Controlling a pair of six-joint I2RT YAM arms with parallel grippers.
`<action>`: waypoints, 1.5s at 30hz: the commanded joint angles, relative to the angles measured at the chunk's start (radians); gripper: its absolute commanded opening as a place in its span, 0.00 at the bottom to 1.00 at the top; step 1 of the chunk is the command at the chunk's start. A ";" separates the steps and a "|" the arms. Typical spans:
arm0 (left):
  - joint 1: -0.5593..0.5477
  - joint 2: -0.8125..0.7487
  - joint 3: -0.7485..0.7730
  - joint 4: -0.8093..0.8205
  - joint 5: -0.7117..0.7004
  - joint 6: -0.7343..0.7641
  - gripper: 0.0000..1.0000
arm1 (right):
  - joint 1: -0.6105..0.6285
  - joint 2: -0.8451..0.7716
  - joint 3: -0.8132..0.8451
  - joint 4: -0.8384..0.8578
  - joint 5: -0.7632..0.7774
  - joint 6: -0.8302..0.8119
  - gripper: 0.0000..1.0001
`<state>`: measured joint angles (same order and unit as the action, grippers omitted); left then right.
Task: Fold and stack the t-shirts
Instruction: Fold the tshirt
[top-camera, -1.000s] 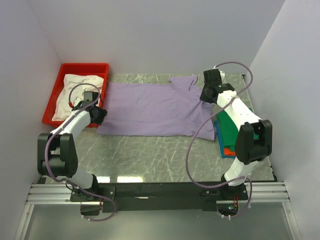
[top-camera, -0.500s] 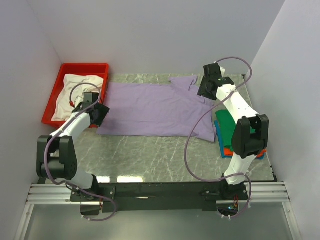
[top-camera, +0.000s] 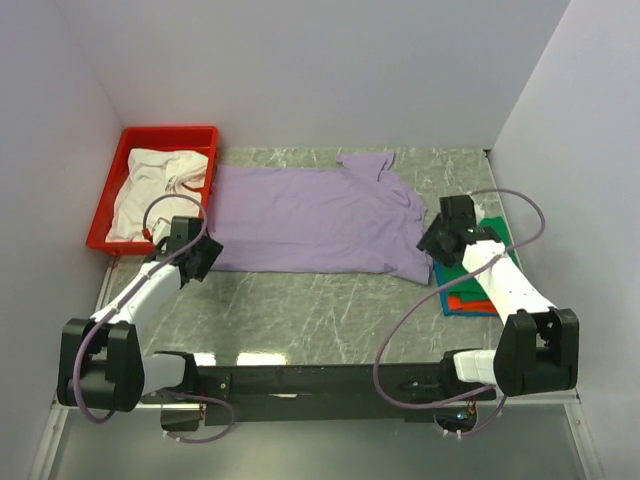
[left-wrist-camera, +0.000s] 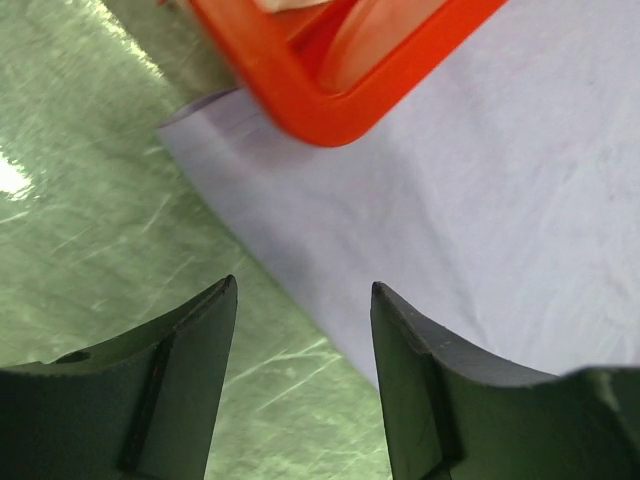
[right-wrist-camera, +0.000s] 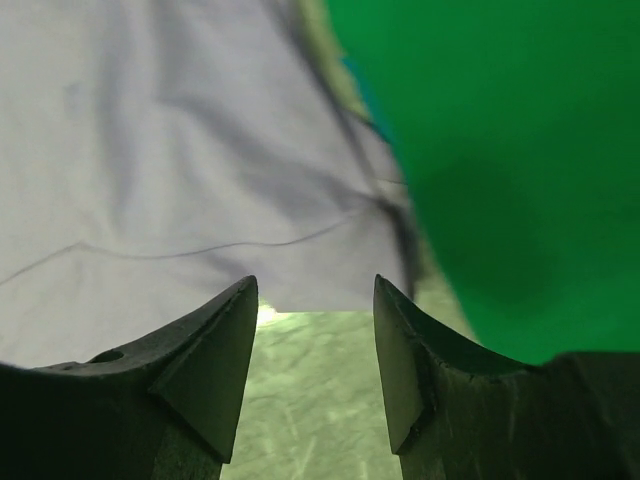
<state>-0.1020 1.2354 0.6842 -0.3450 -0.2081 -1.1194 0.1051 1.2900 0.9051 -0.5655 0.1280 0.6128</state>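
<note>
Nearest, over the bare table (top-camera: 320, 310), both arms hang low at the near edge of the spread purple shirt (top-camera: 310, 215). The left gripper (left-wrist-camera: 303, 288) has its jaws wide apart with nothing between them, poised above the shirt's near left corner. The right gripper (right-wrist-camera: 315, 281) is also parted and empty, above the near right corner.

On the right, the shirt's sleeve lies against the folded pile, with the green shirt (right-wrist-camera: 500, 150) on top and the orange shirt (top-camera: 470, 303) under it. If the right jaws come down a little too far right, they could pinch the green cloth along with the purple and pull the pile apart.

Farther left, the corner of the red tray (left-wrist-camera: 340, 100) sits right at the shirt's left edge. Whether the cloth runs under it I cannot tell. A grip taken too far back could catch the tray's rim, and lifting the shirt might drag the tray.

The white shirt (top-camera: 155, 190) lies crumpled in the tray at the far left, not yet folded.

If the two corners are taken unevenly, the fold would likely come out skewed.
</note>
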 joint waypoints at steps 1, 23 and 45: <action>-0.004 -0.034 -0.031 0.058 -0.010 0.020 0.61 | -0.068 -0.020 -0.051 0.096 -0.028 0.044 0.57; -0.004 -0.083 -0.090 0.058 0.009 0.020 0.61 | -0.330 0.109 -0.187 0.191 -0.030 0.065 0.57; 0.057 -0.119 -0.152 0.040 -0.093 -0.013 0.56 | -0.185 -0.184 -0.380 0.219 -0.186 0.146 0.49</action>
<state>-0.0669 1.1103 0.5373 -0.3222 -0.2836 -1.1305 -0.1017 1.1133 0.5411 -0.3893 -0.0395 0.7265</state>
